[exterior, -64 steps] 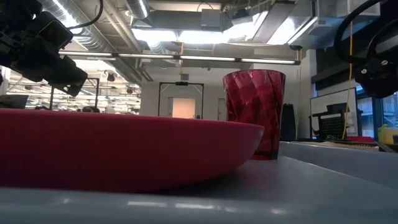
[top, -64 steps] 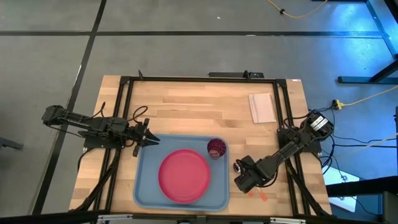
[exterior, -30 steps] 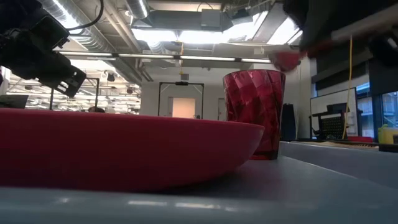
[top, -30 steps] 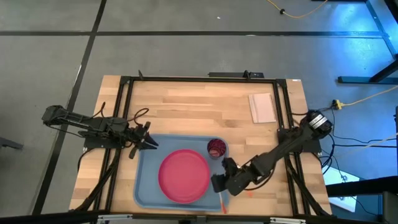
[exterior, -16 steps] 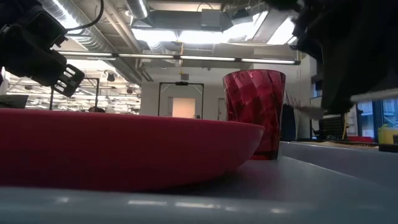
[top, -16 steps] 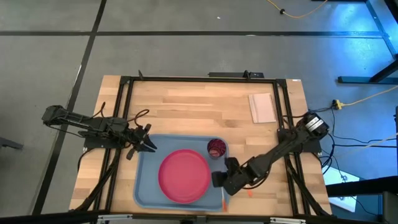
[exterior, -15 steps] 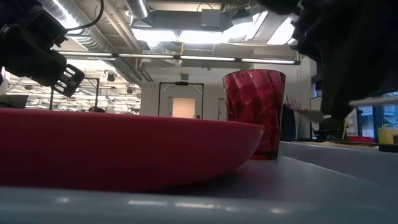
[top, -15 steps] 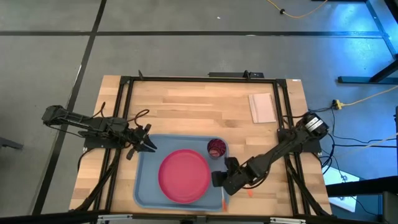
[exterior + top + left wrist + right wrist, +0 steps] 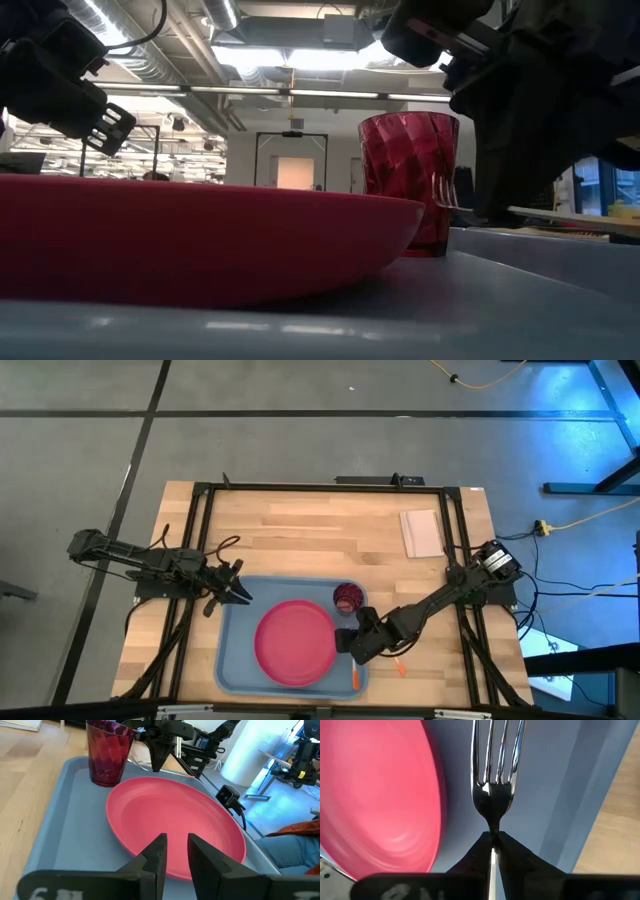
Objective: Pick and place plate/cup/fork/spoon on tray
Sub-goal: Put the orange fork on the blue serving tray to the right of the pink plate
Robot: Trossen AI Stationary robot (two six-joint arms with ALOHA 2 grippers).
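Note:
The light blue tray (image 9: 232, 660) holds the pink-red plate (image 9: 295, 642) and, at its far right corner, the dark red cup (image 9: 348, 598). My right gripper (image 9: 350, 647) is low over the tray's right side, between the plate (image 9: 375, 795) and the rim, and is shut on the fork (image 9: 496, 775). The fork's tines show beside the cup in the low view (image 9: 447, 195). An orange-handled piece (image 9: 400, 668), the spoon as far as I can tell, lies on the wood right of the tray. My left gripper (image 9: 236, 588) is open and empty over the tray's far left corner. My right gripper pinches the fork's thin neck (image 9: 492, 831), just behind the base of the tines, between its two fingertips. The tines (image 9: 497, 750) point toward the table's far edge. The orange handle (image 9: 356, 679) sticks out toward the near edge. The fork is low over the tray floor; whether it touches, I cannot tell.
A pale rectangular sheet (image 9: 421, 532) lies at the table's far right. Black frame rails (image 9: 200, 540) run along the table's left, far and right sides. Bare tray floor (image 9: 540, 795) shows between the plate and the right rim.
My right gripper has gone up and toward the tray's right side, keeping the fork. The fork's tines have dropped from above the cup's rim to beside the cup's lower half.

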